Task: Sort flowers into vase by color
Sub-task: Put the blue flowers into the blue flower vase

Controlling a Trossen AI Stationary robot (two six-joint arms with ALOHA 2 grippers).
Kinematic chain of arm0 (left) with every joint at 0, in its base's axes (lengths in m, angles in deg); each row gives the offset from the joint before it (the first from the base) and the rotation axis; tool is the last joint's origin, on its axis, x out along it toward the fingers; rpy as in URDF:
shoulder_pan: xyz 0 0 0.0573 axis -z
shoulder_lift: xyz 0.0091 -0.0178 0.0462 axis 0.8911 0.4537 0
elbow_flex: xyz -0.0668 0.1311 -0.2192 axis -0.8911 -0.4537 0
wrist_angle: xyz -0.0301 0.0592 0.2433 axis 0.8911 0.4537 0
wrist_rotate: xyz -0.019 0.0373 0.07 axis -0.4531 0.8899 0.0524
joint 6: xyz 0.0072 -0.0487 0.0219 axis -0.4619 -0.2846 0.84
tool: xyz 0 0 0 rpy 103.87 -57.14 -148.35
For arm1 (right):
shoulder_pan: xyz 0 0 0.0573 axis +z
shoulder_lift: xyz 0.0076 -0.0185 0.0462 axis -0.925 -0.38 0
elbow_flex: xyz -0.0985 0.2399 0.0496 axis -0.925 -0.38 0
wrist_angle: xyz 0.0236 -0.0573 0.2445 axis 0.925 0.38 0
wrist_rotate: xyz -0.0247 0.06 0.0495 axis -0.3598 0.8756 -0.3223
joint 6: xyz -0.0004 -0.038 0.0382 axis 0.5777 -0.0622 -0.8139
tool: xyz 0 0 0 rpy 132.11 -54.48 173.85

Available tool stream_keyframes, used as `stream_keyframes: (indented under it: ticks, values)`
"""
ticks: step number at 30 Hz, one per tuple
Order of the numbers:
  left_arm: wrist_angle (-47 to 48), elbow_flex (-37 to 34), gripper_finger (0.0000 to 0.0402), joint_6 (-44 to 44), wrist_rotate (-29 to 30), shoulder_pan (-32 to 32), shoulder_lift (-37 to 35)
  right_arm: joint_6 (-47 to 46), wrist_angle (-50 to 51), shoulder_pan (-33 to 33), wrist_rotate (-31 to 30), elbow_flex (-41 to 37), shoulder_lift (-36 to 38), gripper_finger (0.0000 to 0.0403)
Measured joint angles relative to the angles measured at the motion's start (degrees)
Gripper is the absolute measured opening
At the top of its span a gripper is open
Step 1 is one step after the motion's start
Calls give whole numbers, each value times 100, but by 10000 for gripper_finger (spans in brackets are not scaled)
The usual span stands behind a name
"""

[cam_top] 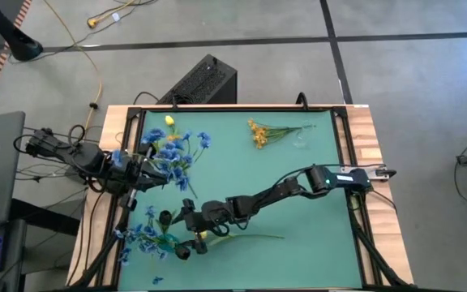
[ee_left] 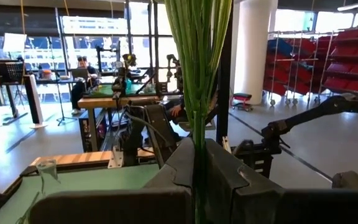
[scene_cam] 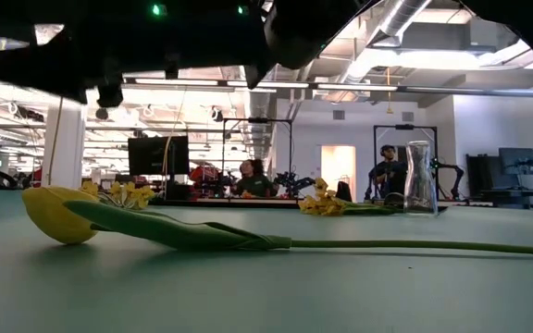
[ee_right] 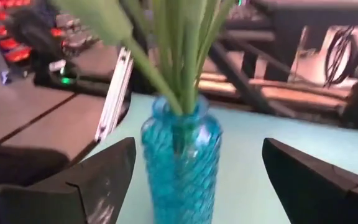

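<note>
One yellow tulip [scene_cam: 58,215] lies flat on the green table [cam_top: 298,211], its long stem running out across the mat just beside the right gripper [cam_top: 191,235]. Two bunches of yellow-orange flowers [cam_top: 259,132] lie at the far side of the table, one with its stems pointing toward a clear glass vase [scene_cam: 419,179] close by. Two clusters of blue flowers show: one [cam_top: 173,154] held in a bundle of green stems [ee_left: 197,74] by the left gripper [cam_top: 132,174], whose fingers are clamped on them, and one [cam_top: 144,237] standing in a blue glass vase [ee_right: 180,163] at the near left. The right arm stretches low across the table from the right edge, its fingers [ee_right: 92,180] spread wide apart and facing the blue vase, gripping nothing.
</note>
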Motion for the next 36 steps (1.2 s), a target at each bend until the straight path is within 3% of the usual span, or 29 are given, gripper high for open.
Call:
stream_keyframes:
  ticks: [8, 28, 32, 36]
  values:
    - [-14, 0, 2, 11, 2, 0, -2, 94, -821, 81, 76, 9, -366, 377]
    - [-14, -2, 2, 46, 2, 0, 11, 631, -1243, 164, -131, 11, -373, 377]
    - [-18, -4, 2, 125, 3, 0, 11, 580, -1486, 166, -120, 495, -851, 377]
    - [-18, -4, 2, 72, 0, 0, 9, 619, -858, 166, -6, 980, -1163, 377]
